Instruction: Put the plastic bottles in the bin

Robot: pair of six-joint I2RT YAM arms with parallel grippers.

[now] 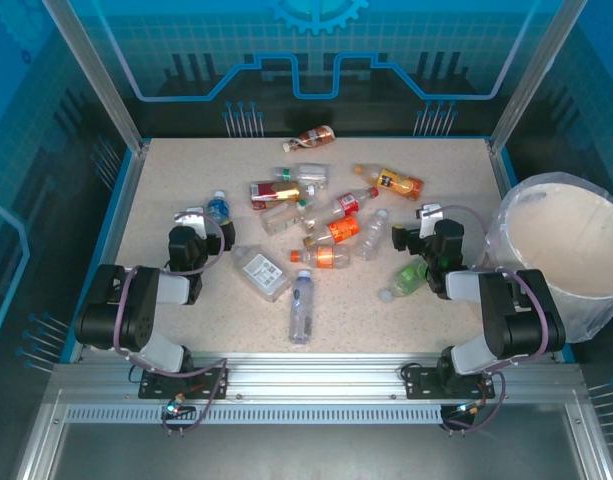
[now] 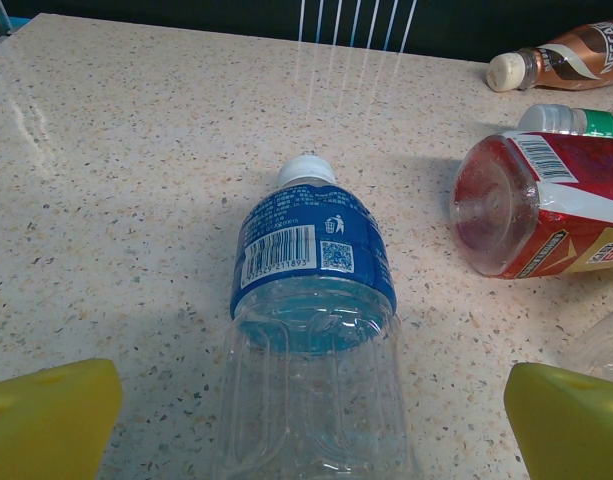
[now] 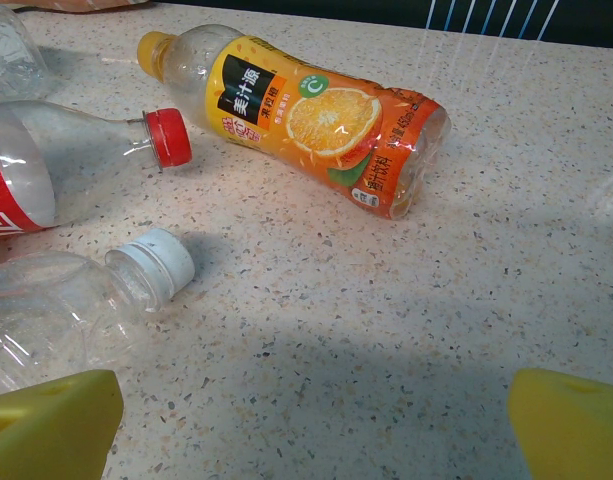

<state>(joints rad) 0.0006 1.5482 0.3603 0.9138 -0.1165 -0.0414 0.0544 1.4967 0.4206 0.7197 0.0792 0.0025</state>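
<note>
Left gripper, jaws spread, faces the blue-labelled bottle at 12 o'clock; long axis runs 6 to 12, cap far. Right gripper also spread.

A speckled beige table sits between blue panels.

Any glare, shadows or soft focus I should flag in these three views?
Top external: evenly lit, bin interior nearly washed out. Left wrist: glare streaks on the table at left, blue-label bottle sharp. Right wrist: broad soft shadow over the near table, orange bottle label crisp.
</note>
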